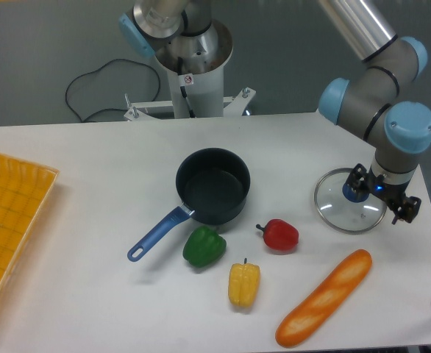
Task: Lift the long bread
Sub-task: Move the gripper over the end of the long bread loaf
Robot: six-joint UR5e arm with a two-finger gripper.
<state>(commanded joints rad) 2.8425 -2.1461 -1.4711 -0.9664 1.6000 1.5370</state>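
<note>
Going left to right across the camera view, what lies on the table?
Yellow tray → pot with blue handle → green pepper → yellow pepper → red pepper → long bread → glass lid, with the claw over its right side.

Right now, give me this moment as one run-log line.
phase: pre-grasp | gripper: over glass lid, fingers open | long bread: untouched on table, front right | pot: open
</note>
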